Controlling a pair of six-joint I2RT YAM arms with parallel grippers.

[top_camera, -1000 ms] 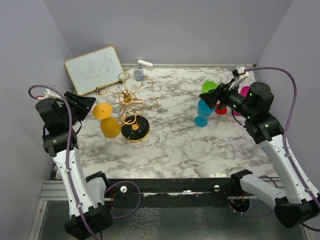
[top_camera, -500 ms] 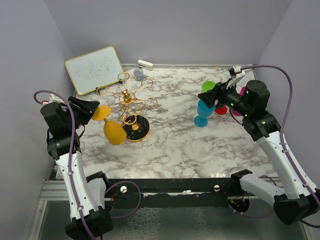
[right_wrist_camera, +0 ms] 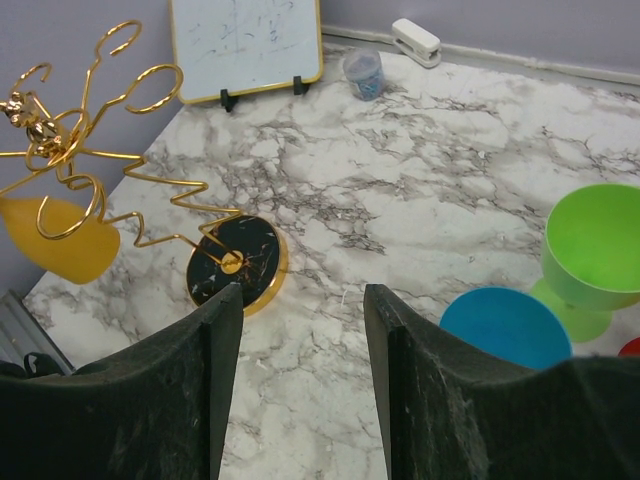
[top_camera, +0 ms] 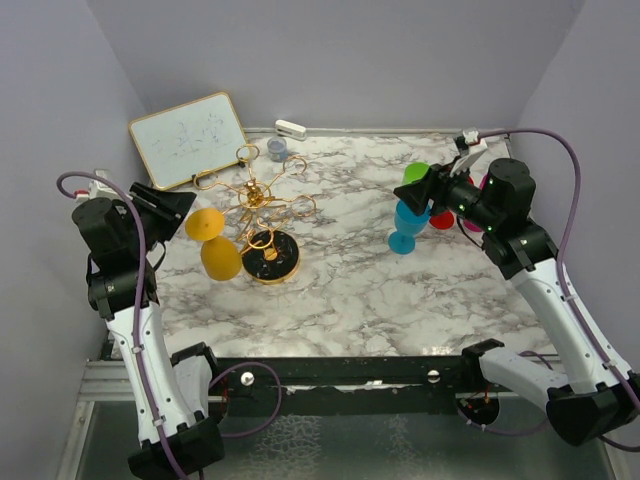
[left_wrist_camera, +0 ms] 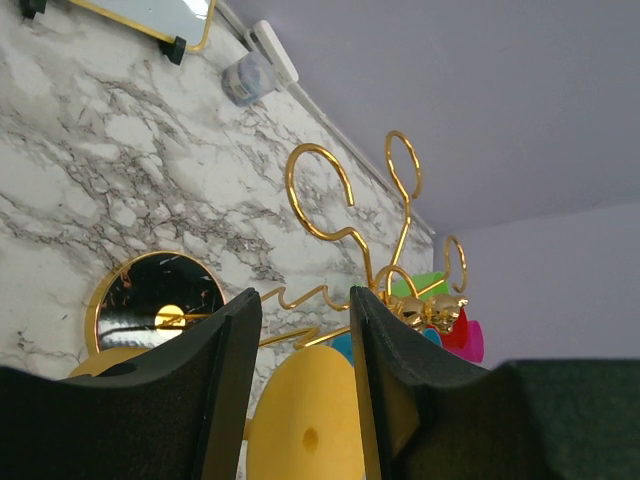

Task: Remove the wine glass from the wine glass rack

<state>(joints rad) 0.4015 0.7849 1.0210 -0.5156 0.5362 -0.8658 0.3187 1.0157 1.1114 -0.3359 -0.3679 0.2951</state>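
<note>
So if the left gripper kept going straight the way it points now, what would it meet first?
Most likely the round foot of the yellow wine glass, which sits right between and just ahead of the left gripper. The gold rack lies beyond it. Depth is hard to judge.

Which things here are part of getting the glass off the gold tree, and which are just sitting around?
Part of the job:
- yellow wine glass, hanging upside down
- gold wine glass rack
- left pincer, at the glass's foot

Just sitting around:
- whiteboard
- blue glass
- green glass
- small blue cup
- white stapler
</note>
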